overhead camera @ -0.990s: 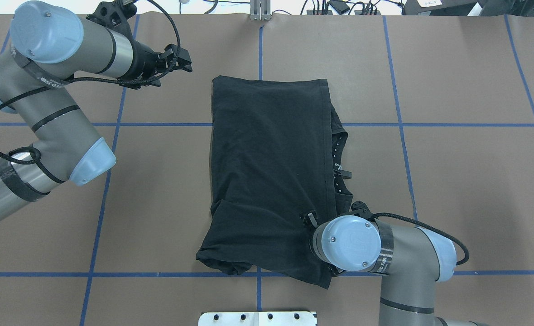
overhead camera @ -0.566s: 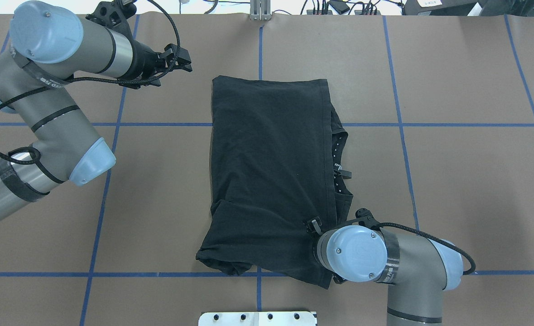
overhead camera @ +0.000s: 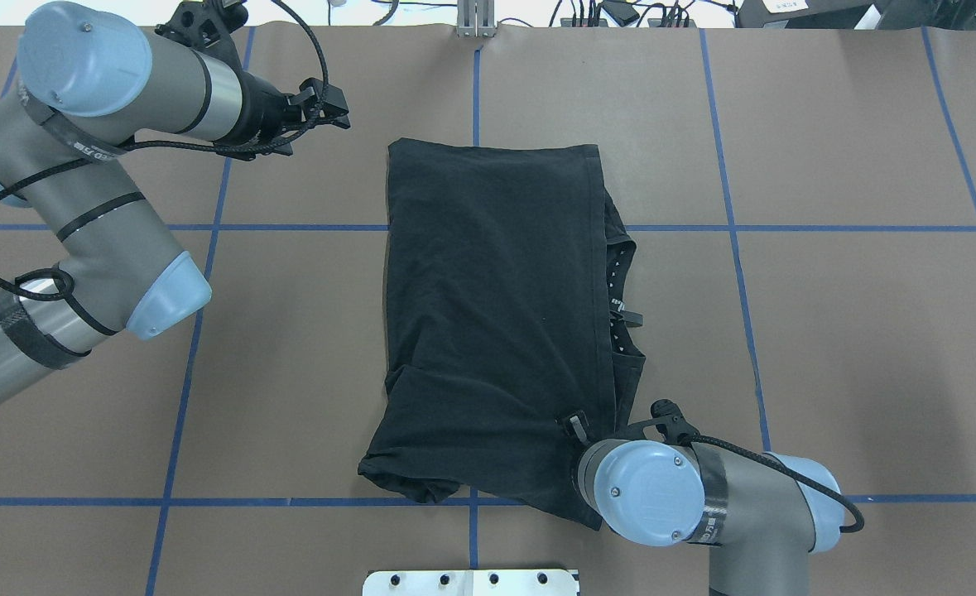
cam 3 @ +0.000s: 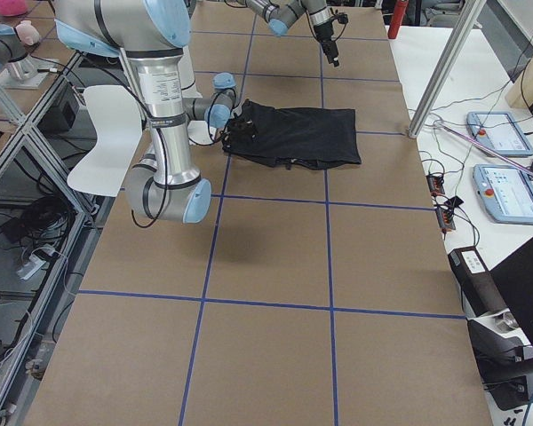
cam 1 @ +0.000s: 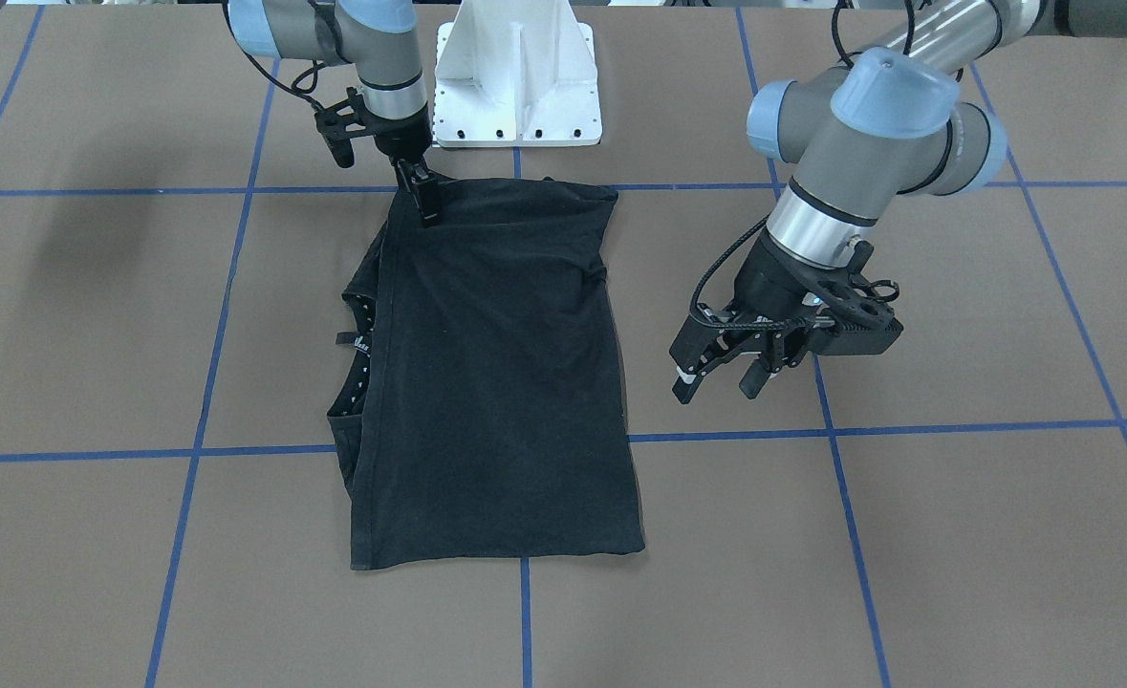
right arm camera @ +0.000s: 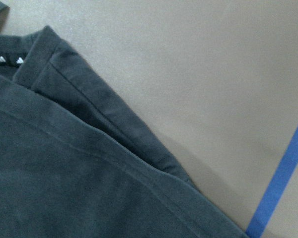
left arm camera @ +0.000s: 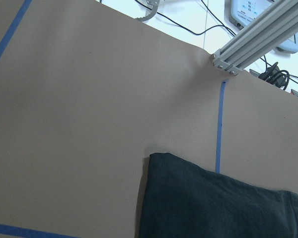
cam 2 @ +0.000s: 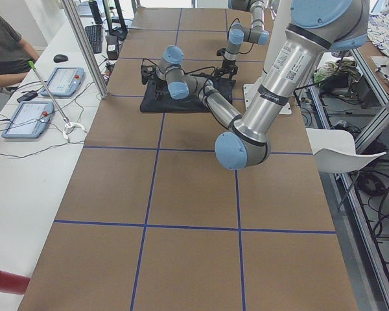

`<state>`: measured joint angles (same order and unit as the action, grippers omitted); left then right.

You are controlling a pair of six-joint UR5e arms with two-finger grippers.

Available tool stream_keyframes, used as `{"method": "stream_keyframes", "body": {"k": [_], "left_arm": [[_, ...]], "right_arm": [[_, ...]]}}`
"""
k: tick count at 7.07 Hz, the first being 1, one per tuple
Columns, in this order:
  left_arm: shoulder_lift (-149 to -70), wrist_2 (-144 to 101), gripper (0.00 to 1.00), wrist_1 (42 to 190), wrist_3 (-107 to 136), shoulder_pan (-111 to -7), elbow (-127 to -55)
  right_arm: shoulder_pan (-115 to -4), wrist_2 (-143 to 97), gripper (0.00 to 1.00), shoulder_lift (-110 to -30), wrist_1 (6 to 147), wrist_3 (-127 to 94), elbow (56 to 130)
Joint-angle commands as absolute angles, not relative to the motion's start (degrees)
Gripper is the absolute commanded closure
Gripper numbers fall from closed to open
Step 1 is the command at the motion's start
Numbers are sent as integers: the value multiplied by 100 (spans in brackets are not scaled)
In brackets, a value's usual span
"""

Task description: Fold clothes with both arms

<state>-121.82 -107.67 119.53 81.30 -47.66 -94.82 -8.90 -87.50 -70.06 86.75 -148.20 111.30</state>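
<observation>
The black T-shirt [overhead camera: 496, 314] lies folded flat at the table's middle, plain side up, with its collar [overhead camera: 620, 306] peeking out on the right. It also shows in the front view [cam 1: 496, 382]. My left gripper [cam 1: 716, 385] is open and empty. It hovers left of the shirt's far corner, apart from it [overhead camera: 340, 112]. My right gripper [cam 1: 429, 215] points down at the shirt's near right part [overhead camera: 574, 422], by the top layer's edge. Its fingers show as one narrow black shape, so I cannot tell whether it is open. The right wrist view shows cloth, table and blue tape.
The white base pedestal [cam 1: 515, 86] stands at the robot's table edge, just behind the shirt. Blue tape lines [overhead camera: 475, 228] cross the brown table. An aluminium post [overhead camera: 475, 16] stands at the far edge. There is a side desk with tablets.
My right arm's wrist and elbow have drawn back toward the robot's base, and its fingertips have shifted slightly the same way. The shirt and the left arm have not moved.
</observation>
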Motion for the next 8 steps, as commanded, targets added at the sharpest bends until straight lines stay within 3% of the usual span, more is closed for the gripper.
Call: {"method": "stream_keyframes", "body": {"k": [1,2,3,4,5,8], "left_arm": [[-12182,-10767,9,11953,8130,-4764,-9475],[-12182,-10767,9,11953,8130,-4764,-9475],[-12190,-10767,9,11953,8130,-4764,-9475],[-12190,-10767,9,11953,8130,-4764,-9475],[-12182,-10767,9,11953,8130,-4764,-9483],[-12182,-10767,9,11953,8139,-4764,-9475]], "right_arm": [[-791,-8754,0,-7022,8675,-14827,11109],[-791,-8754,1,-7022,8675,-14827,11101],[-791,-8745,28,-7014,8684,-14836,11092],[-791,-8754,85,-7005,8684,-14845,11118],[-800,-8780,100,-7040,8666,-14819,11127],[-878,-8806,100,-7040,8666,-14766,11337]]}}
